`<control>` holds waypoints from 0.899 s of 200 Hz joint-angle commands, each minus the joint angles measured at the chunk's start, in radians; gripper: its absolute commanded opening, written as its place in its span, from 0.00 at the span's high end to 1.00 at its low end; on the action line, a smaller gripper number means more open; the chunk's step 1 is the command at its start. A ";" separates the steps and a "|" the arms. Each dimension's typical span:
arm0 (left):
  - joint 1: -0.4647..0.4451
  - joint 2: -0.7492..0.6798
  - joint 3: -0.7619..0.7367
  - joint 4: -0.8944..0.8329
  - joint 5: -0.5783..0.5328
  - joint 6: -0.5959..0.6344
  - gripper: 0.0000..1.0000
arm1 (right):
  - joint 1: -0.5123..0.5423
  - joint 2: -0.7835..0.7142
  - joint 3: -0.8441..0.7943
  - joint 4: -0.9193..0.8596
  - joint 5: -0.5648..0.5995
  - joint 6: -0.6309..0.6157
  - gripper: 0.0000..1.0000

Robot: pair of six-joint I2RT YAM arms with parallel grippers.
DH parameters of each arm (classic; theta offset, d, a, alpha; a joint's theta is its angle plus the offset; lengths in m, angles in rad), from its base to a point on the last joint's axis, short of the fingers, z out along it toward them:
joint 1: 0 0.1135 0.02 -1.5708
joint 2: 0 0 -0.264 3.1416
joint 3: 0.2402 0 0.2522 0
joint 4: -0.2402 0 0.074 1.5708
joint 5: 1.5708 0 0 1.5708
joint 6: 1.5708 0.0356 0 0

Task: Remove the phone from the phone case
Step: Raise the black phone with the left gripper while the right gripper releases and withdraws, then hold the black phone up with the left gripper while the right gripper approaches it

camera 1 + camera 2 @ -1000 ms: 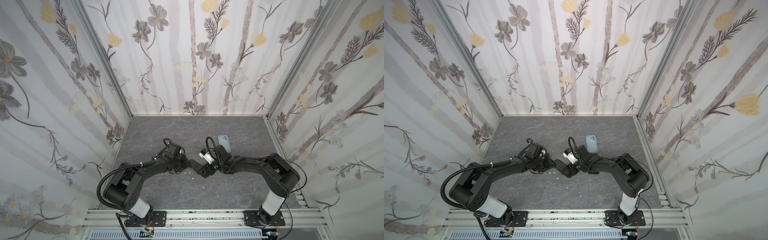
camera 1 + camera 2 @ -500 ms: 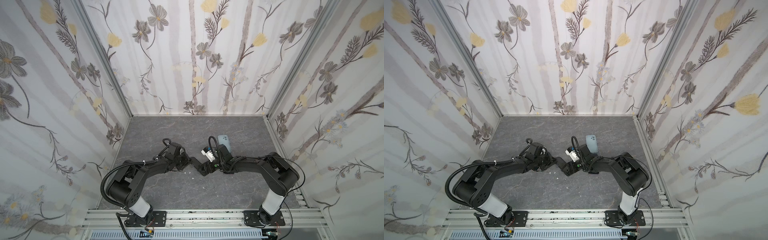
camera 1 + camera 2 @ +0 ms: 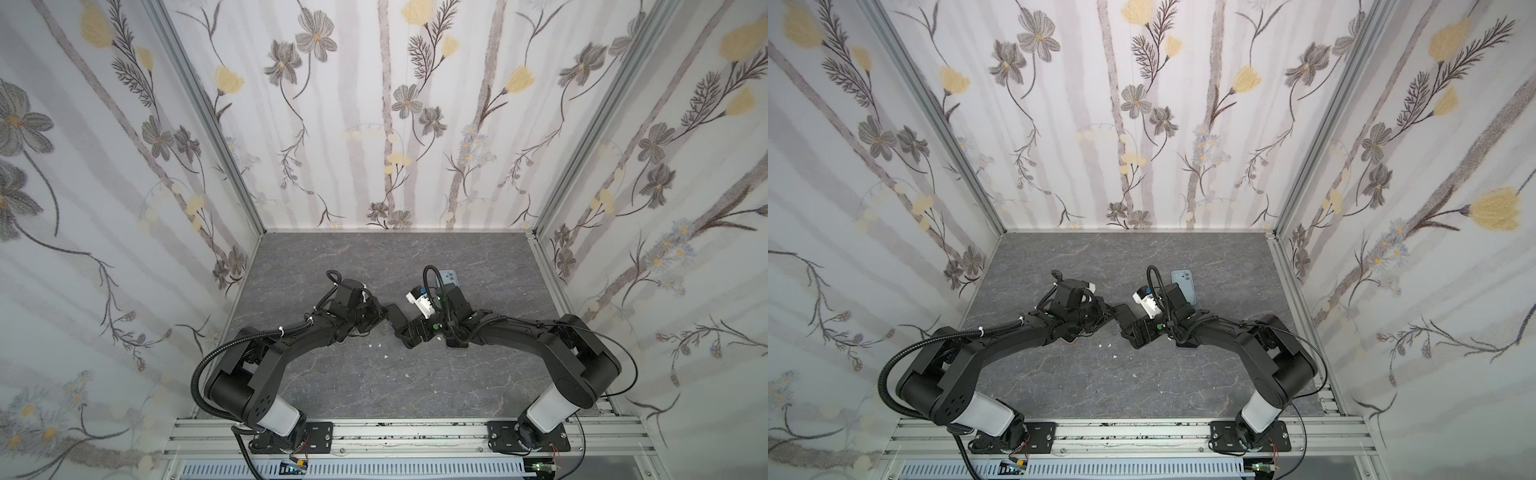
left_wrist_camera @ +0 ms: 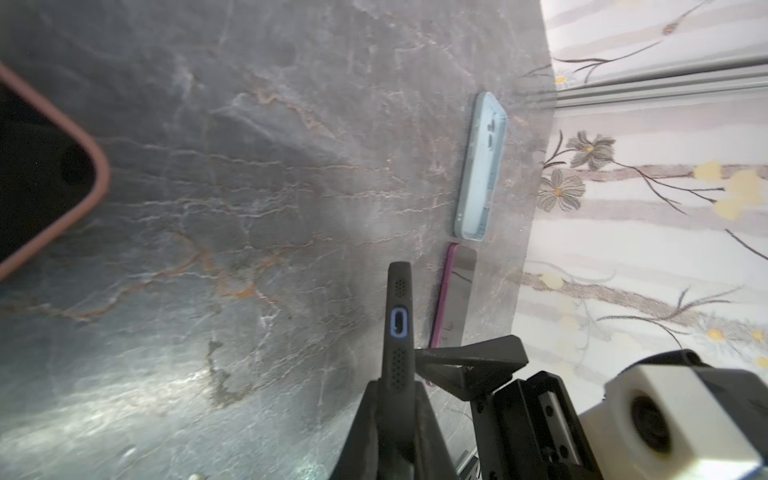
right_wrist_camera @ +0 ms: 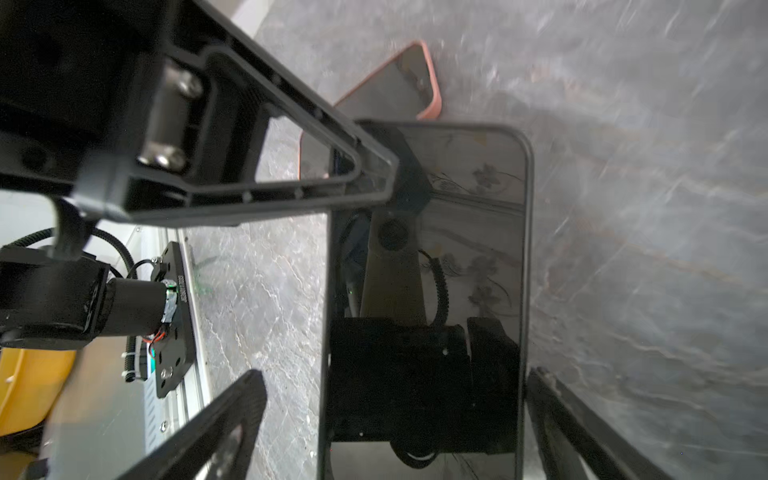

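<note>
The left gripper (image 4: 397, 388) clamps the dark phone (image 4: 399, 320) by its port end; the right gripper (image 5: 395, 374) gapes wide, fingers (image 5: 232, 415) flanking it.

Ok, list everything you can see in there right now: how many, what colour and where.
black phone: one, black, mid-table, between the two pincers
light blue phone or case: one, pale blue, flat towards the back of the table, behind the right arm
pink-edged phone: one, magenta rim and dark screen, flat beside the blue one
salmon-edged phone: one, salmon rim and dark screen, flat by the left arm
white crumbs: a few, white, on the table in front of the pincers
table: one, grey marbled
walls: three, white floral
left pincer: one, black, clamped on the black phone
right pincer: one, black, open around the black phone
</note>
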 commanded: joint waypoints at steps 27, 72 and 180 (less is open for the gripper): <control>0.015 -0.111 0.081 0.064 -0.023 0.106 1.00 | -0.004 -0.252 -0.020 0.037 0.302 0.021 0.00; 0.035 -0.202 0.195 0.064 -0.140 0.181 1.00 | -0.026 -0.411 -0.011 0.052 0.559 0.242 0.03; 0.021 -0.293 0.199 0.448 -0.233 0.034 1.00 | -0.038 -0.343 -0.149 0.883 0.315 0.992 0.18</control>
